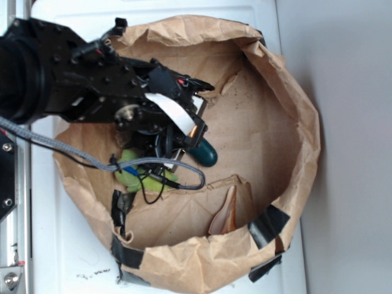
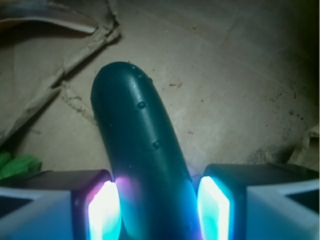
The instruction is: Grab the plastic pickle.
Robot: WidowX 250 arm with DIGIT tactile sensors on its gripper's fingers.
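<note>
Straddling pickle (image 2: 145,165), gripper (image 2: 159,210) sits low inside paper bag (image 1: 294,110). Jaws closed, one pad each side, no gaps visible; pickle pinched. Pickle lies on bag floor, near plush toy (image 1: 131,174). Approach and closing done; lifting left.

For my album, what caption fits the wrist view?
Pickle lying on brown paper, framed between the gripper's two glowing fingers.
</note>
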